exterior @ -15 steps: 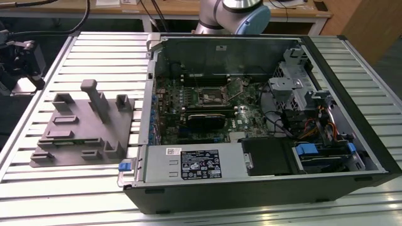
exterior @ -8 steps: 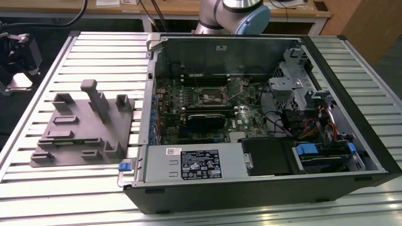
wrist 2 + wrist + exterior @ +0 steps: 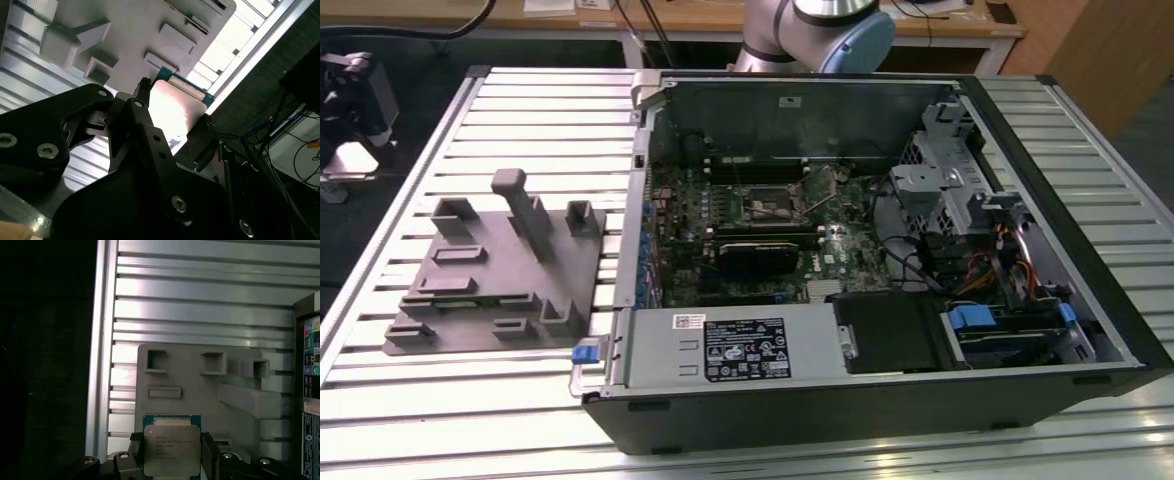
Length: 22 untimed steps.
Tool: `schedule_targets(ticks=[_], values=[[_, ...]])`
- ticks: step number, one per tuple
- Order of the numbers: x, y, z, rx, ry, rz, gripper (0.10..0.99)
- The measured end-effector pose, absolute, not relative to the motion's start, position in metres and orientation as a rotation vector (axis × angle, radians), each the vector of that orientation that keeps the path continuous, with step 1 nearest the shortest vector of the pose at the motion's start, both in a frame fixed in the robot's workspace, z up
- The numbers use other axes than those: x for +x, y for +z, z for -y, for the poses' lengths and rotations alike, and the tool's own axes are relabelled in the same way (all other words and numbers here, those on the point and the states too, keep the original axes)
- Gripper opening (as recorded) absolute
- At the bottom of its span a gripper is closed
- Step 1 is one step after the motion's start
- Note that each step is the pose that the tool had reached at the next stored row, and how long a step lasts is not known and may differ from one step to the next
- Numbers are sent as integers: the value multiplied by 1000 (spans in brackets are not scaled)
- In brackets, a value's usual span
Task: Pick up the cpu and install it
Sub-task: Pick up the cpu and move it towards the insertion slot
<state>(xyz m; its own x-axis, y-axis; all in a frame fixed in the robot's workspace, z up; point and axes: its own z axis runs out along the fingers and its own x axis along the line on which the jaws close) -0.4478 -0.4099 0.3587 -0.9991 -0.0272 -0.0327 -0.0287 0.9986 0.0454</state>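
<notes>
From my station the arm (image 3: 817, 28) is cut off by the top edge of the exterior view, so I see just a grey and blue joint behind the open computer case (image 3: 854, 405) and the gripper holding the cpu at the left edge. In the first wrist view the frame edge crops the lower edge of the cpu (image 3: 172, 456) and most of the gripper (image 3: 172, 447). In the second wrist view glare washes out the cpu's (image 3: 172, 112) pale face. I make out only its green rim, and the gripper's (image 3: 175, 107) black body fills the foreground.

The camera in the first wrist view looks straight down past the fingers (image 3: 209, 457) onto the slatted metal table (image 3: 200, 295). The fingers are closed on the cpu, one black finger pressed to each of two opposite sides. The chip is flat between them with its silvery printed top towards that camera. The grey moulded fixture (image 3: 190, 380) lies behind the cpu in both wrist views. The chip is clear of the fixture.

In the exterior view the fixture (image 3: 494, 270) sits on the table (image 3: 520, 110) just beside the case, on the exterior view's left. The case lies on its side with its panel off. Inside are the green motherboard (image 3: 680, 240) with its square cpu socket (image 3: 767, 203), the silver power supply (image 3: 734, 347) along the near wall, and the drive bays with blue tabs (image 3: 1007, 325) on the exterior view's right.
</notes>
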Motion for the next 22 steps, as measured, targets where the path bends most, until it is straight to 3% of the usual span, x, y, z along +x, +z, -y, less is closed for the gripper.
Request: schedule_targets(ticks=[22], values=[[-448,403,410,-44,71,-3108,545]])
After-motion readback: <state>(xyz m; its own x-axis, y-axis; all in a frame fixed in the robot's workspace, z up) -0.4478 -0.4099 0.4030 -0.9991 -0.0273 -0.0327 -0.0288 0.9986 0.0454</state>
